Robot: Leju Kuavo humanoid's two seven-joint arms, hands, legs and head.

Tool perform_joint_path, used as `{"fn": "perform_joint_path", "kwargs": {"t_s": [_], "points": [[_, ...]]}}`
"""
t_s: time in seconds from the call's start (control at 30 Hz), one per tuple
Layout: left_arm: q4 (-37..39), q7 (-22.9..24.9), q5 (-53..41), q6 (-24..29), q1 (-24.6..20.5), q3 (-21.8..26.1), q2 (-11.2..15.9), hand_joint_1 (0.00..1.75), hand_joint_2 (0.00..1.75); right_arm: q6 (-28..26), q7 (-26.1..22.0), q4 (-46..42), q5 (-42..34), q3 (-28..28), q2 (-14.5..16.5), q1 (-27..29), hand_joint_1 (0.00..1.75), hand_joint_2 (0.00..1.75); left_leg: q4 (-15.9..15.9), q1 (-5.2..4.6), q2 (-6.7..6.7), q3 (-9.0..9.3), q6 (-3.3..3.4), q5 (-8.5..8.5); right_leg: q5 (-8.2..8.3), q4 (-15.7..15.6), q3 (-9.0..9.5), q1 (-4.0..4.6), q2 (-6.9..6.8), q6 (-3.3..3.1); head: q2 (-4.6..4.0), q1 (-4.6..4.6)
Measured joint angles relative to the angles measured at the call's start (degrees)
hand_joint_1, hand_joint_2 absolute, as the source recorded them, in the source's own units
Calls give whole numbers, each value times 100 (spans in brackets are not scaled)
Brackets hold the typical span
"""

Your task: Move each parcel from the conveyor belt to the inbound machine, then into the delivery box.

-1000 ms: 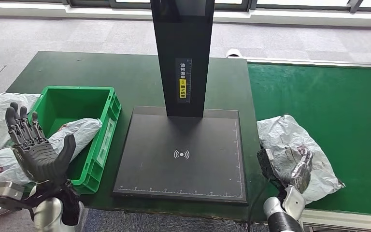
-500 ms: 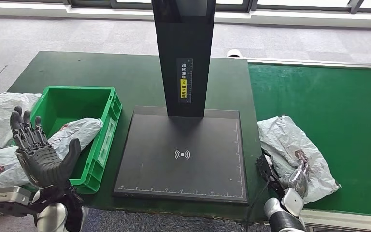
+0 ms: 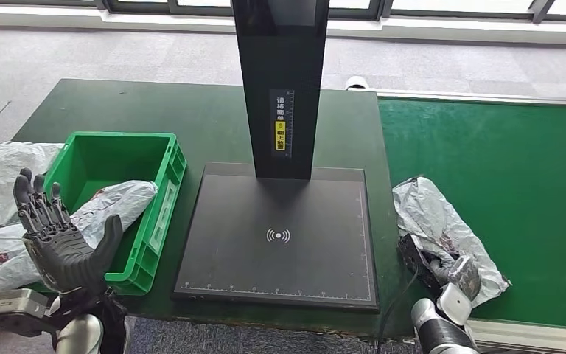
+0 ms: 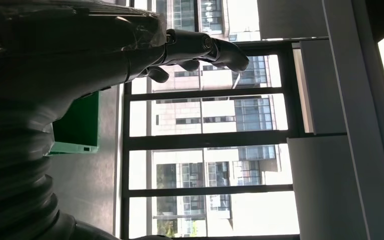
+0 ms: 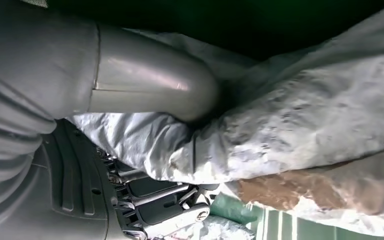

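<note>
A crumpled grey parcel (image 3: 431, 217) lies on the green conveyor belt (image 3: 501, 155), at its near left corner. My right hand (image 3: 453, 271) grips the parcel's near end. In the right wrist view the thumb (image 5: 150, 82) presses into the grey parcel (image 5: 305, 115), with the darker fingers (image 5: 155, 195) on its other side. The black inbound machine (image 3: 280, 236) has a flat plate and a tall column, and nothing lies on the plate. The green delivery box (image 3: 163, 184) to its left holds another grey parcel (image 3: 114, 203). My left hand (image 3: 55, 236) is raised in front of the box, fingers spread and empty.
More grey parcels (image 3: 0, 169) lie on the floor side, left of the box. The dark green table (image 3: 155, 107) carries the box and the machine. The left wrist view has my left hand (image 4: 80, 55) against windows, with a corner of the green box (image 4: 77, 125).
My right hand has drawn back toward me, pulling the parcel's near end with it and narrowing the parcel. My left hand has sunk slightly, still spread.
</note>
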Motion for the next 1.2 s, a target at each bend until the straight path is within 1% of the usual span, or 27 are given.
{"fn": "perform_joint_path", "kwargs": {"t_s": [0.27,0.4,0.53,0.57,0.63,0.67,0.7,0.73,0.77,0.83,0.87,0.9,0.93,1.03,1.1,1.2], "points": [[-63,1,-44,87,112,-2,-2,0,175,-71,-28,5,12,0,-2,-11,175,175,-1,1,0,-1,-2,-1,-2,0,-3,7,1,-2,0,0],[-90,-1,-227,491,148,-33,-2,0,175,-394,-175,9,-11,0,-2,13,175,175,-2,3,0,-2,-2,-1,-1,1,-4,5,0,-2,-1,0],[-107,-1,-260,598,180,-80,-2,0,175,-544,-254,9,-30,0,0,38,175,175,-2,3,0,-4,-1,-1,-1,1,-5,2,0,-2,0,0],[-108,-1,-269,626,183,-90,-2,0,175,-607,-306,8,-46,0,1,43,175,175,-2,3,-1,-4,-1,-1,-1,1,-5,2,0,-2,0,0],[-120,-1,-317,727,192,-99,-2,0,175,-930,-561,1,-129,0,10,67,175,175,-2,2,-1,-6,-1,-1,-1,2,-5,1,0,-1,0,0],[-131,-1,-353,797,201,-106,-2,0,175,-1143,-807,-50,-226,-10,50,104,175,175,-2,3,-3,-8,-1,0,-1,2,-6,1,-2,-1,0,0],[-144,-2,-388,869,215,-120,-2,0,175,-1326,-1189,-273,-390,-64,140,196,175,175,-2,3,-5,-11,-1,0,-1,3,-7,1,-4,-2,-1,1],[-157,-2,-415,933,237,-141,-2,0,175,-1450,-1734,-658,-589,-168,280,322,175,175,-2,2,-9,-15,-2,0,-1,5,-11,0,-7,-2,-1,2],[-167,-2,-434,988,261,-168,-2,0,175,-1530,-2421,-1140,-796,-308,448,458,175,175,-3,2,-11,-19,-2,0,-1,6,-18,-1,-9,-2,-1,1],[-179,-2,-454,1055,296,-223,-1,0,175,-1604,-4008,-2130,-1087,-623,750,644,175,175,-3,0,-8,-23,-3,1,-2,7,-29,0,-5,-4,0,-1],[-183,-2,-460,1072,302,-245,-1,0,175,-1616,-4631,-2488,-1194,-738,847,685,175,175,-3,1,-6,-22,-3,1,-3,7,-30,2,-4,-5,0,-2],[-185,-1,-464,1087,302,-265,1,0,175,-1616,-5080,-2813,-1339,-827,921,729,175,175,-3,3,-8,-21,-3,1,-5,7,-27,3,-7,-7,0,-1],[-186,-1,-456,1098,301,-287,3,0,175,-1616,-5335,-3141,-1576,-882,985,793,175,175,-3,3,-14,-20,-3,1,-7,6,-25,3,-15,-9,-1,1],[-162,1,-366,1063,286,-368,17,0,175,-1616,-5650,-4154,-2390,-918,1155,1063,175,175,-3,3,-22,-22,-3,0,-9,6,-23,0,-25,-11,-1,1],[-126,1,-326,1008,268,-412,26,0,175,-1615,-5662,-4814,-2641,-841,1231,1286,175,175,-3,1,-18,-23,-3,-1,-9,6,-24,-1,-20,-11,-1,1],[-60,1,-319,964,227,-445,37,0,175,-1614,-5554,-5736,-2762,-557,1305,1562,175,175,-3,-1,-3,-21,-4,-3,-9,6,-30,-3,-5,-11,-1,1]]}}
